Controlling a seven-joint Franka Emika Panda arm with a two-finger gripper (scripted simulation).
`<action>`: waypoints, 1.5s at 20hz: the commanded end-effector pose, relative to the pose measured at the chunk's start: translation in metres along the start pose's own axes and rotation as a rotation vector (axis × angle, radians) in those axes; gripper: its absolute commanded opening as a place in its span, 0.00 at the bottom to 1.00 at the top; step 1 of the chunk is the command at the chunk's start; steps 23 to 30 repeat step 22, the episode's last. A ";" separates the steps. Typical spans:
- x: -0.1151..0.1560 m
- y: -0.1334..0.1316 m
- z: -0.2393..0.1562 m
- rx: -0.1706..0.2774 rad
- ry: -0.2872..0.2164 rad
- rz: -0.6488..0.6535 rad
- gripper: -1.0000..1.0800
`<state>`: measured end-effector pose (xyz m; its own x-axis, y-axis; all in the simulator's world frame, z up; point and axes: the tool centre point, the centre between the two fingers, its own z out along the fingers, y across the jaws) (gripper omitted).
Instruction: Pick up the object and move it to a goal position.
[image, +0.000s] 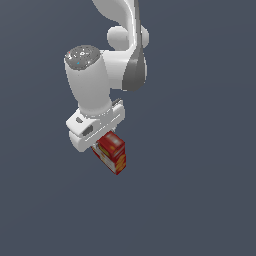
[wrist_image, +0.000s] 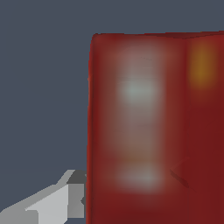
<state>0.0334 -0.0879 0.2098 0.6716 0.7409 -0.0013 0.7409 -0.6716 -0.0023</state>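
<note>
**Carton at the end effector, carry-to-goal phase**

Exterior view: white Panda arm comes in from 12 o'clock, wrist pointing down. The white end effector (image: 102, 145) sits directly over the small red rectangular carton with yellow and white printed patches (image: 113, 154). Carton pokes out from under the end effector toward 5 o'clock, tilted, one corner lowest. Fingers mostly hidden behind the hand body and the box. No desk surface readable, just flat blue-grey background, so cannot tell whether the carton is lifted or resting.

Wrist view: red carton (wrist_image: 153, 127) fills most of the frame, blurred, very close to the camera. One grey finger (wrist_image: 61, 203) shows at 7 o'clock, its tip touching or just beside the carton's edge. The other finger is not visible.

End effector state: looks clamped on the carton, judging from the finger against the box side and the box sitting right under the hand, but the second contact is hidden, so this is a judgement.

No goal marker visible in either view.

Doing this step well, my read:
- Keep the grip force constant; the carton is narrow and smooth, and could slip or pivot.
- Carton is already tilted in the grasp, so move slowly, avoid wrist rotation and sudden stops.
- Translate smoothly to the goal, hold the pose steady on arrival.
- Risk: box rotating around the finger line and dropping.
</note>
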 end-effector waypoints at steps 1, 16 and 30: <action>-0.010 0.001 -0.013 -0.002 0.001 0.001 0.00; -0.092 0.009 -0.113 -0.002 0.002 0.001 0.00; -0.099 0.011 -0.123 -0.002 0.002 0.001 0.00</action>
